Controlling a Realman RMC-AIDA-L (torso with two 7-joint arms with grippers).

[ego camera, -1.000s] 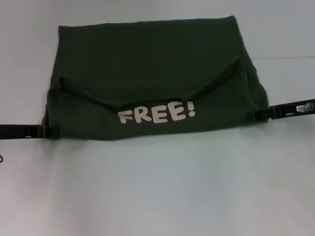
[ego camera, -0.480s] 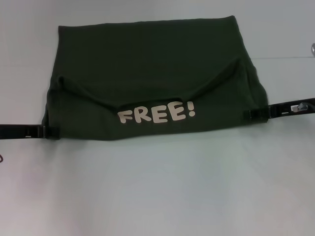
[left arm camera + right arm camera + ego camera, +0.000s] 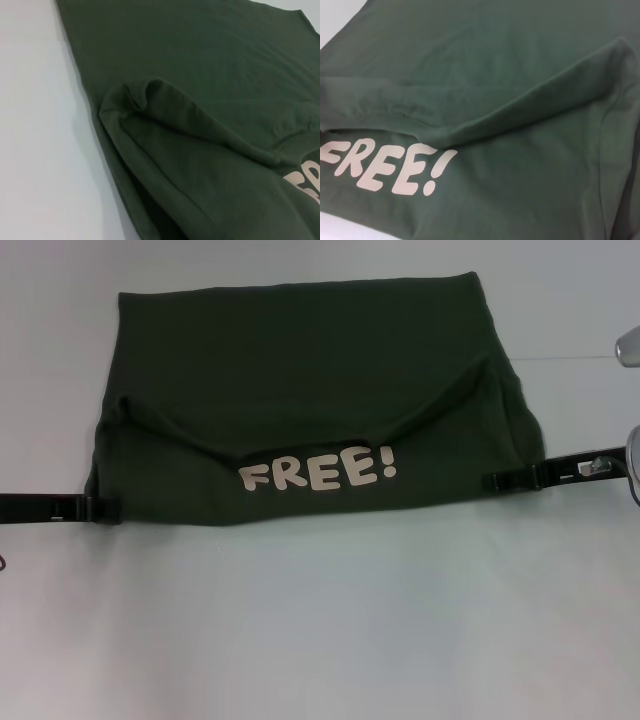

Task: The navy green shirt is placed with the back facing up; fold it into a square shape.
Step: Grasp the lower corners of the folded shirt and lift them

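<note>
**Shirt Half Folded, Grippers at Either Edge**

A plain pale table [image 3: 320,620] fills the scene, bare along its near side in the head view. Beyond that strip lies the navy green shirt [image 3: 310,390], spread across the middle of the surface as a wide, roughly rectangular bundle. Its near portion is turned up over the rest, so the cream "FREE!" lettering [image 3: 318,471] of the front faces the camera, while the plain back shows farther off. Soft ridges of cloth run in from partway up both sides toward the lettering, and the wrist views show the layers lying loosely, not pressed flat.

The left gripper [image 3: 100,508] sits low at the shirt's left near edge, its tips against the cloth; the right gripper [image 3: 492,481] reaches in over the right near edge. Whether the left pair of fingers is closed on fabric or merely resting there cannot be told from these views; the right pair is open.

By this evidence the job looks partly done: one fold appears made, but the bundle is wider than it is deep, with slanting sides. Further folding, likely bringing the sides inward, seems needed before a square results.
</note>
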